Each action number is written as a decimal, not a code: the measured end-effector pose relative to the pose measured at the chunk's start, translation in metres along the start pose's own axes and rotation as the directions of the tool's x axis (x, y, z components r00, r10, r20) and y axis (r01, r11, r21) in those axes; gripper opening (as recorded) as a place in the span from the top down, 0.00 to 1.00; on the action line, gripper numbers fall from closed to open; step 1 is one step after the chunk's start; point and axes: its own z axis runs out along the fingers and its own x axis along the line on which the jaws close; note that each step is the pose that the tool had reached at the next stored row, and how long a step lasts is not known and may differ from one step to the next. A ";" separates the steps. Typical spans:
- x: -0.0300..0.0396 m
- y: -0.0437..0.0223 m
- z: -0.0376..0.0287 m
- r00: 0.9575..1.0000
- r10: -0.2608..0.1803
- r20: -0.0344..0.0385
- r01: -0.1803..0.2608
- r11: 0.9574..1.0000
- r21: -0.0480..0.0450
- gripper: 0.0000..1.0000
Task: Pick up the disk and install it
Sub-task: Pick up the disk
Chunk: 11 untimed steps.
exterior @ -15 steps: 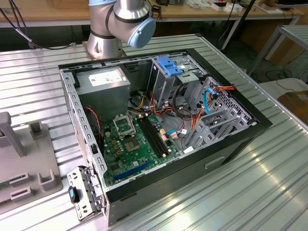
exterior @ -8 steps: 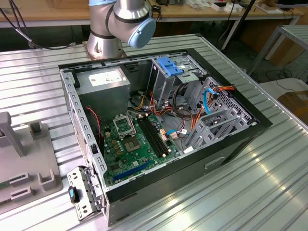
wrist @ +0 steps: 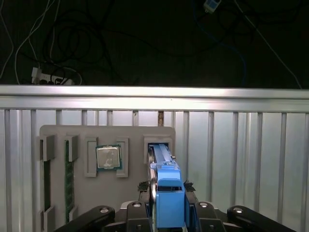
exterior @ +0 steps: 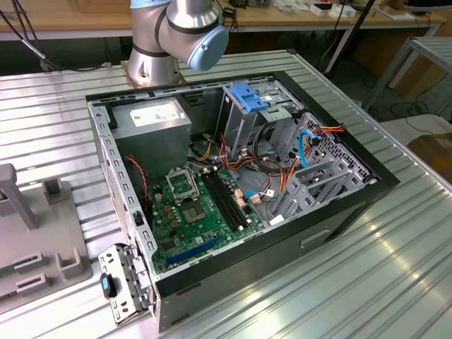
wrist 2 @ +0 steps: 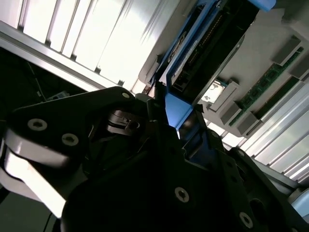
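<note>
The disk has bright blue rails; the gripper is black. The tray is pale grey on a ribbed silver table; in the exterior view the motherboard is green inside a black case.

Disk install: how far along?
Done: the gripper is at the disk, around its blue rail. In hand: the pickup; the disk stands in a slot of the grey tray. Left: lifting it out and fitting it into the open case.

A wooden workbench stands behind the ribbed metal table; cables cross the dark floor.
</note>
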 end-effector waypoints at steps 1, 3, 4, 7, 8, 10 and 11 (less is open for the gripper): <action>-0.0001 0.0000 -0.0028 1.000 0.000 0.000 0.000 1.000 0.000 0.64; -0.0002 -0.0001 -0.0082 1.000 0.000 0.000 0.000 1.000 0.000 0.64; -0.0002 -0.0002 -0.0116 1.000 0.000 0.000 0.000 1.000 0.000 0.64; -0.0003 -0.0003 -0.0168 1.000 0.000 0.000 0.000 1.000 0.000 0.64; -0.0003 -0.0003 -0.0179 1.000 0.000 0.000 0.000 1.000 0.000 0.64; -0.0004 -0.0003 -0.0182 1.000 0.000 0.000 0.000 1.000 0.000 0.64; -0.0004 -0.0003 -0.0183 1.000 0.000 0.000 0.000 1.000 0.000 0.64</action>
